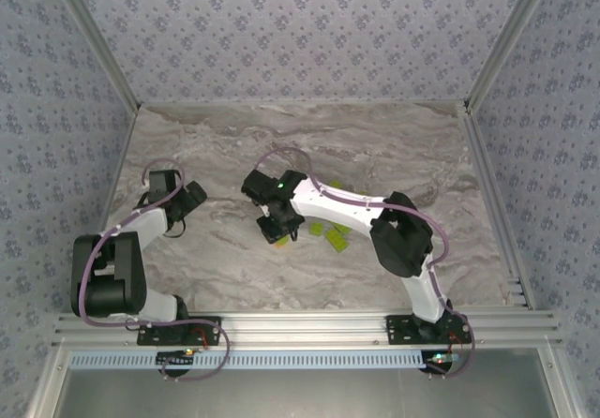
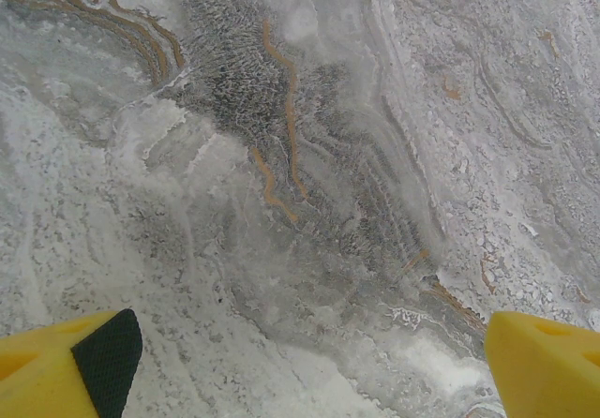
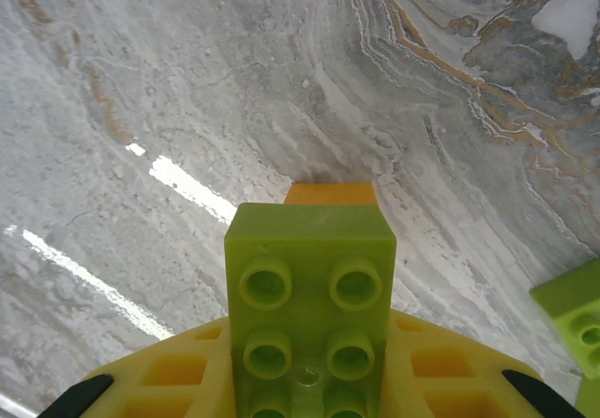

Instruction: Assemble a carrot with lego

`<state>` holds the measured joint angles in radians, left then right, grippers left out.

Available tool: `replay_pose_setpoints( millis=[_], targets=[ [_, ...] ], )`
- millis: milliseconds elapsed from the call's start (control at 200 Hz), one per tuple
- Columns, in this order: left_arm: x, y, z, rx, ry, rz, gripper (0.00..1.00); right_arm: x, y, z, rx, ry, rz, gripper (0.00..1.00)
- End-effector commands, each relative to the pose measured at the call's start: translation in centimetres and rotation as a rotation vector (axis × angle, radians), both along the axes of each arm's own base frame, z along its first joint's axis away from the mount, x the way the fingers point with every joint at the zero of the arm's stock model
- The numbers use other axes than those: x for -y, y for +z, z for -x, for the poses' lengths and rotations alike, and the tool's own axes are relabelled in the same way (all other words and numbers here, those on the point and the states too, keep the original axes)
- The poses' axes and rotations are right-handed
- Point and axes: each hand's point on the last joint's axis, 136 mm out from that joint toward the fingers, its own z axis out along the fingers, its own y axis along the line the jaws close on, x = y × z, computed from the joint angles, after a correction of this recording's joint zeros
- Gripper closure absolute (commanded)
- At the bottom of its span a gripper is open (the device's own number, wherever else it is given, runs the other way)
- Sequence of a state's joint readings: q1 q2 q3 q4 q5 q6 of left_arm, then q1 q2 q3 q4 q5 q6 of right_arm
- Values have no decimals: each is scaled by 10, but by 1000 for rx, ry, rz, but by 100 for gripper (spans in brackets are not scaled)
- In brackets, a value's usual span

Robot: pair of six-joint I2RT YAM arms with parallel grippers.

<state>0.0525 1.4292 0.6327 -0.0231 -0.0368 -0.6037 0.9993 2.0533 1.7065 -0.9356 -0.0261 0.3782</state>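
Evidently one orange brick (image 3: 309, 287), several loose bricks (image 1: 336, 240)

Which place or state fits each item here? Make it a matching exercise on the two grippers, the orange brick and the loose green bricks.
Items:
1. left gripper
2. right gripper
3. orange brick
4. loose green bricks

Places or states:
A. lying on the table, to the right of the right gripper
B. shut on a green brick
C. open above bare table
D. peeking out past the held green brick's far end

Pairs: 1-C, 2-B, 3-D, 4-A
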Motion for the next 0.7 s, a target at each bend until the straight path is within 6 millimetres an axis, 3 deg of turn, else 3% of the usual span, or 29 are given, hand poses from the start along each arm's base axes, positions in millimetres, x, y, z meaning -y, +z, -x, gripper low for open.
replay_pose_setpoints(
  millis=[0,295,700],
  targets=[
    [0,6,-9,18,-8,8,4,-6,3,-7,10,-17,-2,73],
    [1,6,-9,18,-10,9,4,-4,-14,-9,-3,6,39,73],
    [1,6,-10,17,-10,8,4,4,-20,-5,-14,26,80,73]
  ],
)
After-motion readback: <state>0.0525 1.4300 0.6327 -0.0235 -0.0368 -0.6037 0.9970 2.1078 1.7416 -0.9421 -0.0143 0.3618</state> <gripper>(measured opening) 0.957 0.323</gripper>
